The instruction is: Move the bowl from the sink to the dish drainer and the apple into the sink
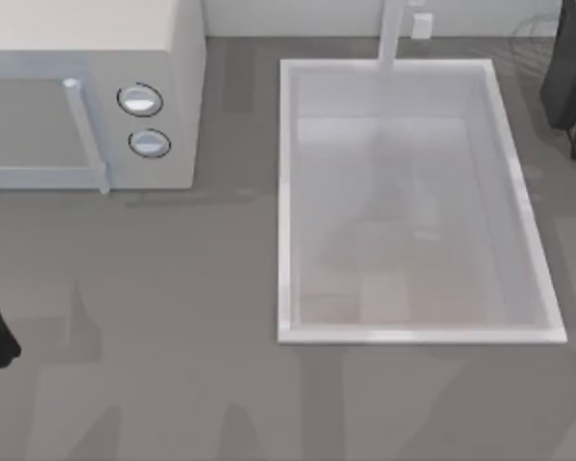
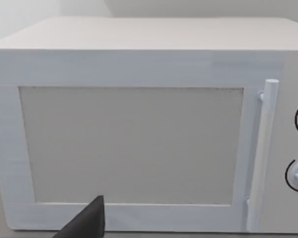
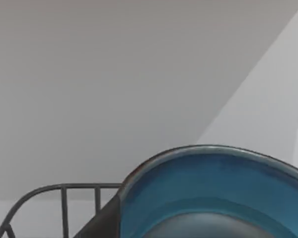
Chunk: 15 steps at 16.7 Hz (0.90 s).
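Left arm: black link at the near-left edge of the grey counter (image 1: 173, 317), parked. A dark fingertip of the left gripper (image 2: 87, 220) pokes into the left wrist view, facing the door of the white box microwave with two round knobs (image 2: 134, 144); I cannot tell whether its fingers are spread or pressed together.

Sink: large white rectangular recessed sink (image 1: 286, 192) in the right half of the counter, white faucet post (image 1: 392, 38) at its far rim. The basin floor carries only shadow and a pale patch; no bowl lies in it.

Right arm: black bulk at the far-right corner, over the thin grey wire dish drainer (image 1: 533, 34). Judgement: it is there to deliver the bowl.

Bowl: round glossy blue bowl with a thin red-orange rim (image 3: 213, 198) looms large and close in the right wrist view, with a drainer rail (image 3: 64, 191) just beside and behind it. Whether it rests on the wires or hangs above them cannot be told.

Right gripper: state cannot be told; a dark shape sits against the bowl's rim, so a pinch on the rim is likely but unconfirmed.

Apple: not located.

Progress: bowl half looks nearly done, pending release; apple half not yet begun.

Risk: releasing before the bowl seats could let it tip off the wires.
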Each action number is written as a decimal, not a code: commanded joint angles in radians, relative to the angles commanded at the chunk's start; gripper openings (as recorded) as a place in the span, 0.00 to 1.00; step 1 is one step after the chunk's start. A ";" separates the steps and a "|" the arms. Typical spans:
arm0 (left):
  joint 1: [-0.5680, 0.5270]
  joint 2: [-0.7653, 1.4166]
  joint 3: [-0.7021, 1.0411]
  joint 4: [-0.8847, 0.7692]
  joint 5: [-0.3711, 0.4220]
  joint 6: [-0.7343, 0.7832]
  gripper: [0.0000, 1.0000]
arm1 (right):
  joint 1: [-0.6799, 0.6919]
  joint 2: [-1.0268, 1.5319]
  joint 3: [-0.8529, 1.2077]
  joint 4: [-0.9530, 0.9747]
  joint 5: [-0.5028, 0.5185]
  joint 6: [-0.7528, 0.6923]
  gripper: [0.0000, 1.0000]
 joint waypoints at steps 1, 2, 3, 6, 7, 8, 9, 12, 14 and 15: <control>0.000 0.000 0.000 0.000 0.000 0.000 1.00 | 0.000 0.000 0.000 0.000 0.000 0.000 1.00; 0.000 0.000 0.000 0.000 0.000 0.000 1.00 | 0.000 0.000 0.000 0.000 0.000 0.000 1.00; 0.000 0.000 0.000 0.000 0.000 0.000 1.00 | 0.000 0.000 0.000 0.000 0.000 0.000 1.00; 0.000 0.000 0.000 0.000 0.000 0.000 1.00 | -0.002 0.000 0.000 0.000 0.000 0.000 1.00; 0.000 0.000 0.000 0.000 0.000 0.000 1.00 | 0.001 -0.010 -0.005 -0.004 0.001 0.001 1.00; 0.000 0.000 0.000 0.000 0.000 0.000 1.00 | 0.005 -0.031 -0.015 -0.013 0.003 0.001 1.00; 0.000 0.000 0.000 0.000 0.000 0.000 1.00 | 0.012 -0.062 -0.031 -0.026 0.006 0.002 1.00; 0.000 0.000 0.000 0.000 0.000 0.000 1.00 | 0.039 -0.216 -0.111 -0.094 0.027 0.002 1.00; 0.000 0.000 0.000 0.000 0.000 0.000 1.00 | 0.061 -0.358 -0.187 -0.158 0.048 0.000 1.00; 0.000 0.000 0.000 0.000 0.000 0.000 1.00 | 0.074 -0.438 -0.231 -0.195 0.061 -0.002 1.00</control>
